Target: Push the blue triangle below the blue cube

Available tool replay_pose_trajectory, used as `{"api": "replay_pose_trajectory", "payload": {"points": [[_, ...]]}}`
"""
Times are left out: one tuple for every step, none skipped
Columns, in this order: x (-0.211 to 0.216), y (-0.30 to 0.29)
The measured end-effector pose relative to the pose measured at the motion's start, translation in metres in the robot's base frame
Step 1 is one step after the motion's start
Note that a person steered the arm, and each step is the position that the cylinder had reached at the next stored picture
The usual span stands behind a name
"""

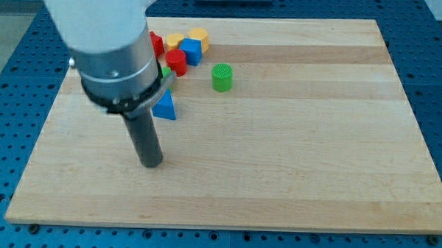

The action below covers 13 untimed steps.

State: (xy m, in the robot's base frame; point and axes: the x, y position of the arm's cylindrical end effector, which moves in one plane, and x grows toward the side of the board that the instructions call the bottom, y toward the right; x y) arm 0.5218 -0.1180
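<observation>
Wooden board (293, 163) lying flat on a blue perforated table (9, 80). Arm entering from the view's top left, grey and white housing covering part of the block cluster.

My tip (152, 164) resting on bare wood near the board's left half, a plain dark rod with nothing to clench or release, touching no block.

Just above my tip and slightly toward the view's right: blue triangle (165, 107), apart from the rod's end, its left edge partly hidden behind the arm's collar. Clear gap of wood between triangle and tip.

Higher still, right beside the collar: a sliver of a green block (167, 73), shape not readable, mostly covered by the arm.

Above that, a red block (177, 61), and a second red block (157, 42) peeking out at the housing's edge; shapes unclear.

Farther above my tip, toward the view's top: yellow block (174, 40), then blue cube (192, 51) touching the red block, then a second yellow block (199, 36) just behind the cube.

Above my tip and well to the view's right: green cylinder (222, 77), standing alone, apart from the cluster.

Blue triangle below the blue cube in the view and a little to its left, red block between them.
</observation>
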Motion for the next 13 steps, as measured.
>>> {"api": "replay_pose_trajectory", "payload": {"points": [[-0.008,0.0],[-0.008,-0.002],[-0.01,-0.012],[-0.01,-0.012],[-0.015,-0.012],[-0.035,-0.012],[-0.049,-0.012],[-0.068,-0.012],[-0.073,-0.012],[-0.085,-0.012],[-0.1,-0.012],[-0.102,-0.007],[-0.1,0.003]]}}
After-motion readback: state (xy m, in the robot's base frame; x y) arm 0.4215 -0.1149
